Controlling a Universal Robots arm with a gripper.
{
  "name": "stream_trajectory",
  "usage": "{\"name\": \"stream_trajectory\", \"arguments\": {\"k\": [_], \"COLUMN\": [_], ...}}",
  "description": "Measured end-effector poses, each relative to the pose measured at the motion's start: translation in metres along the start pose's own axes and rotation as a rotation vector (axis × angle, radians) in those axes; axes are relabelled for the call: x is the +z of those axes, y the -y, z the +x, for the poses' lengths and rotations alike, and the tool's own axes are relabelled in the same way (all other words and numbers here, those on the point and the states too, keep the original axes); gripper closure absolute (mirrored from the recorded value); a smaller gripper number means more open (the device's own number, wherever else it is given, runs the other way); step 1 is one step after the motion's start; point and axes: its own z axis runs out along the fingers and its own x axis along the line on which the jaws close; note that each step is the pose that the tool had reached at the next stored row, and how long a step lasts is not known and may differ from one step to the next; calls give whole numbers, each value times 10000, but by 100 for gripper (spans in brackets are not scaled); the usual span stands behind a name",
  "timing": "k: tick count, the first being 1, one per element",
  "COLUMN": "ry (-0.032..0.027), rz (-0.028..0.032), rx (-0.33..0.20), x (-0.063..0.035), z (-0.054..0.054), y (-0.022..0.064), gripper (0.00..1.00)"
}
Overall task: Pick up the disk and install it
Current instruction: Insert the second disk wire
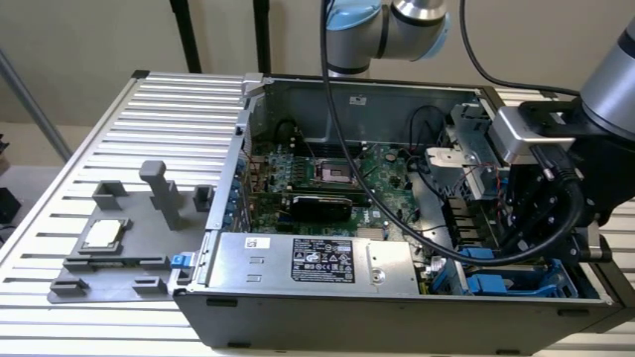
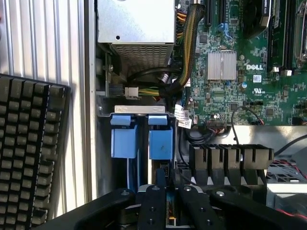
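**Open computer case, arm at drive bay**

End effector (image 2: 165, 203): lowered into the case's corner at the exterior view's right, fingers nearly together, clamped on the disk (image 2: 161, 184), which stands on edge in the blue drive cage (image 2: 124, 143). Motherboard (image 1: 332, 178) and power supply (image 1: 317, 260) exposed. Grey fixture (image 1: 129, 238) on the slatted table (image 1: 59, 327), beside the case.

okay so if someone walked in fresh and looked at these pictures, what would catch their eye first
An open computer case lying on a slatted table, its green motherboard exposed. The black gripper is down over the blue drive bays in the case's corner at the exterior view's right. A grey fixture lies beside the case.
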Motion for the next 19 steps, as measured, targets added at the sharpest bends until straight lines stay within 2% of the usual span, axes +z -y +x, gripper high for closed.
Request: {"name": "stream_trajectory", "arguments": {"k": [4, 6, 7, 8, 19], "ry": [26, 68, 115, 123, 115], "rz": [0, 0, 0, -1, -1], "rx": [-1, -1, -1, -2, 0], "x": [7, 11, 20, 20, 76], "z": [0, 0, 0, -1, 0], "y": [7, 7, 8, 8, 7], "gripper": [84, 84, 84, 84, 84]}}
